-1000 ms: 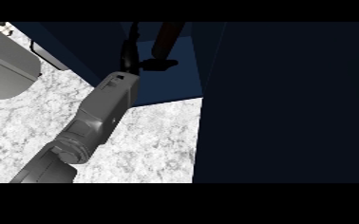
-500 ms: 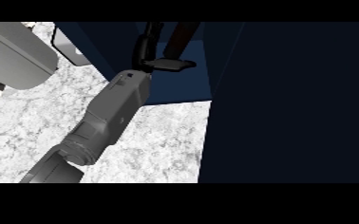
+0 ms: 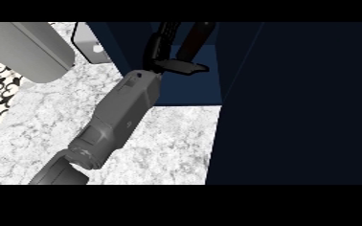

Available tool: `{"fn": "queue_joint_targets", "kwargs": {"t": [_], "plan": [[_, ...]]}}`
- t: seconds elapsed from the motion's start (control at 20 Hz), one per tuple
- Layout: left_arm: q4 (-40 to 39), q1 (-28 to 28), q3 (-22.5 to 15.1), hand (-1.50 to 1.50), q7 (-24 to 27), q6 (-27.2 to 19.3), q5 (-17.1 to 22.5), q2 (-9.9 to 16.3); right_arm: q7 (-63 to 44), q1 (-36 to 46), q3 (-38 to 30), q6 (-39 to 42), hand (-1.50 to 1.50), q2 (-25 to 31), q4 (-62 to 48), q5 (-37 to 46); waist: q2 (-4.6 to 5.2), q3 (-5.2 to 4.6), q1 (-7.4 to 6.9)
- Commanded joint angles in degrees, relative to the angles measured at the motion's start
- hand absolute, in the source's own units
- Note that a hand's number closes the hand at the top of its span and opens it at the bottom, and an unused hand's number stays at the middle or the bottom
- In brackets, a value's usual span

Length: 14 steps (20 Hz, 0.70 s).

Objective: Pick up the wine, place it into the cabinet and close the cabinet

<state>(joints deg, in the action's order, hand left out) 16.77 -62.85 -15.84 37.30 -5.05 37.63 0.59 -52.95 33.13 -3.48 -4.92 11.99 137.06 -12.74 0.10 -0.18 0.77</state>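
Speckled white-and-grey stone worktop (image 3: 163, 139) runs up to a dark navy cabinet (image 3: 191, 84), whose open interior shows as a blue recess at the worktop's far edge, with a dark navy door panel (image 3: 290, 105) filling the right of the scene. One grey forearm (image 3: 120, 115) crosses the worktop from the near left corner, and its black hand (image 3: 166, 57) — which hand it is cannot be told from this view — reaches into the recess. The fingers (image 3: 157, 45) are stretched out beside a dark, reddish-brown wine bottle (image 3: 197, 38), the thumb jutting out just below it; the bottle stands inside the cabinet opening, tilted, its lower part hidden behind the hand and its top lost in shadow.

Whether the bottle's base rests on the cabinet floor cannot be seen, and that is the likely hazard: left leaning, it could topple or roll toward the cabinet's front edge. A second risk lies in the withdrawal — the hand sits close to the recess's left wall and could drag the bottle out or knock it as it leaves. The door could then strike a bottle left too near the front.

At the worktop's far left corner sit a pale grey rounded appliance (image 3: 32, 50) and a small grey panel (image 3: 92, 45).
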Motion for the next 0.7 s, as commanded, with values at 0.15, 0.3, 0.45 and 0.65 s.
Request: {"fn": "queue_joint_targets", "kwargs": {"t": [0.15, 0.3, 0.45, 0.65], "plan": [[15.86, 5.30, -4.10, -1.50, -6.60, -4.80, -2.82, -0.09, -4.57, 0.05, 1.48, -2.82, -1.50, 0.44, 4.34, 1.11, -1.09, 0.18, -2.09], [24.62, 8.04, -8.36, -1.50, -9.48, -9.25, -3.46, -0.55, -4.85, 0.23, 2.02, -3.14, -1.50, 0.90, 4.80, 1.80, -1.09, 0.18, -1.67], [34.70, 12.28, -10.68, -1.50, -14.39, -12.06, -3.38, -0.57, -5.26, 1.66, -3.29, -2.14, -1.50, 3.30, 3.56, -2.42, -1.28, 0.21, -2.29], [47.74, 19.29, -20.11, -1.50, -17.80, -22.40, -1.66, -0.58, -4.14, 3.01, 0.44, -2.76, -1.50, 1.90, 1.66, -0.09, -0.85, 0.17, -1.28]]}}
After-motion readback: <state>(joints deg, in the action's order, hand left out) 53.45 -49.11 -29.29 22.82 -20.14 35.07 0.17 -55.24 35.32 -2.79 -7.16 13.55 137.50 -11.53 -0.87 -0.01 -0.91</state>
